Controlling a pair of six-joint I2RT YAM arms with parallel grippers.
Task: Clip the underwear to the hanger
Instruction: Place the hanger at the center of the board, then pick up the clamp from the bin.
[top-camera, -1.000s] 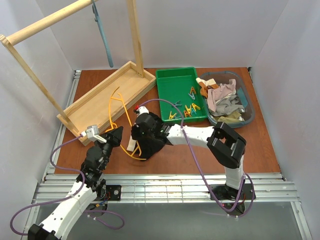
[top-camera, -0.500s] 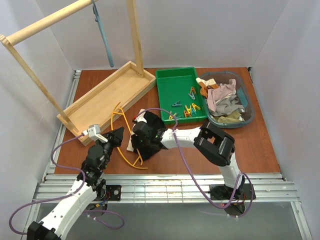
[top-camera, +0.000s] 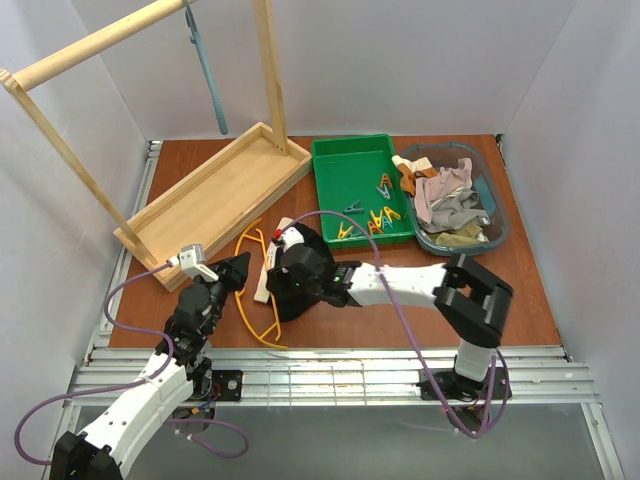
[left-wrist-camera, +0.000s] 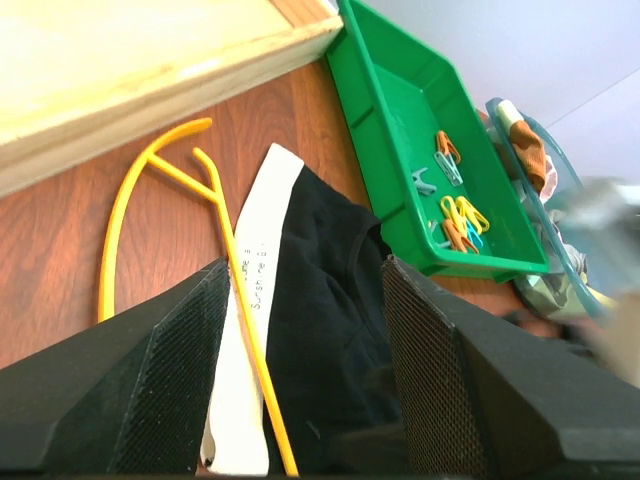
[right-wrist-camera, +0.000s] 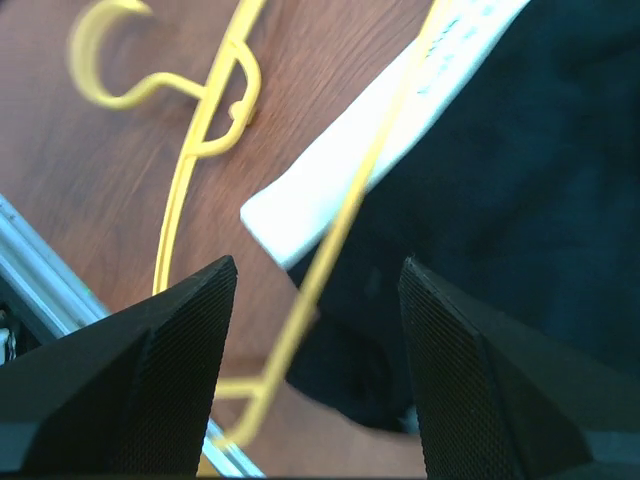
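While both arms lean over the middle of the reddish-brown wooden counter, the small black fabric underwear lies flat on it, left of and nearer than a green plastic tray with small coloured pegs. Its smooth cream waistband is on the left side. The thin yellow-orange plastic hanger lies across this waistband, with its curved shoulders partly on bare wood.

The left gripper hangs over the garment with its dark, mesh-textured fingers apart and nothing between them. The right gripper also has its fingers apart, above the hanger bar.

From above, the right gripper hides most of the black cloth. The small print on the waistband is too blurred to read, and the hanger is soft and unsharp in the right wrist view.
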